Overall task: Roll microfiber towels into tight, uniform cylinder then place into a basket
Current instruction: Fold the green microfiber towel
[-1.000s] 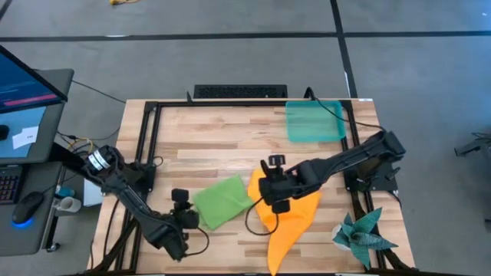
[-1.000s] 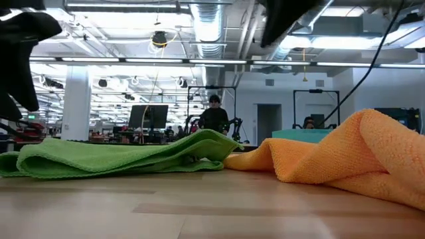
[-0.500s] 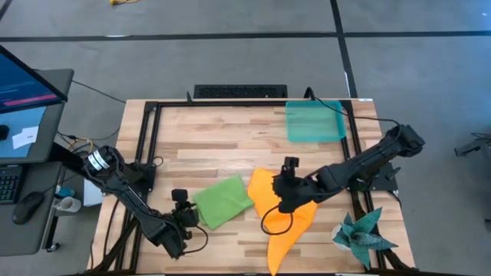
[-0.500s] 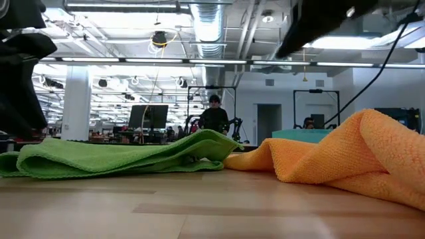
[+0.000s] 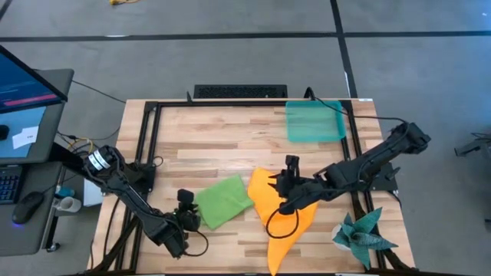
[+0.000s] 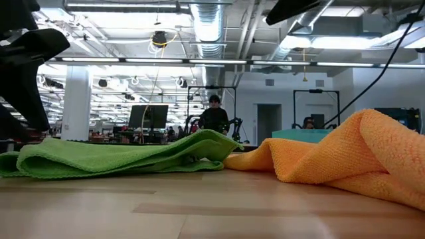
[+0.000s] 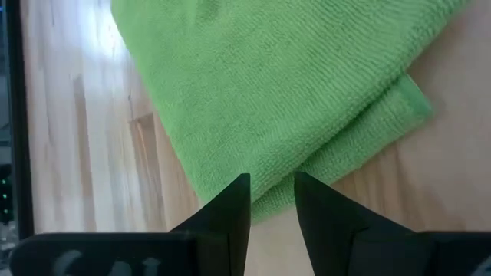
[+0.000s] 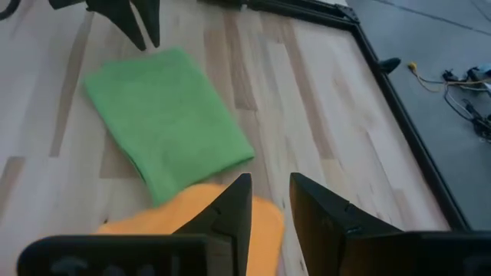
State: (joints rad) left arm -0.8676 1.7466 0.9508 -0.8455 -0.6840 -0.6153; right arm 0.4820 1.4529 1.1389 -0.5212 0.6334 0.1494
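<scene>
Things around the work area that are not part of the task

The wooden table (image 5: 230,138) has a black metal frame (image 5: 146,130) along its edges. At its right front corner stands a dark teal spiky plant (image 5: 362,234). Left of the table stands a monitor (image 5: 27,80), with a keyboard (image 5: 9,184), a mouse (image 5: 29,205) and a white paper (image 5: 23,136) on a desk. In the room behind, a person (image 6: 214,114) stands near a dark screen (image 6: 151,117), under ceiling ducts (image 6: 209,26).

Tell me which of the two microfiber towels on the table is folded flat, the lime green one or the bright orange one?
The lime green microfiber towel, a flat folded rectangle by the left gripper. The bright orange microfiber towel lies rumpled under the right gripper.
</scene>
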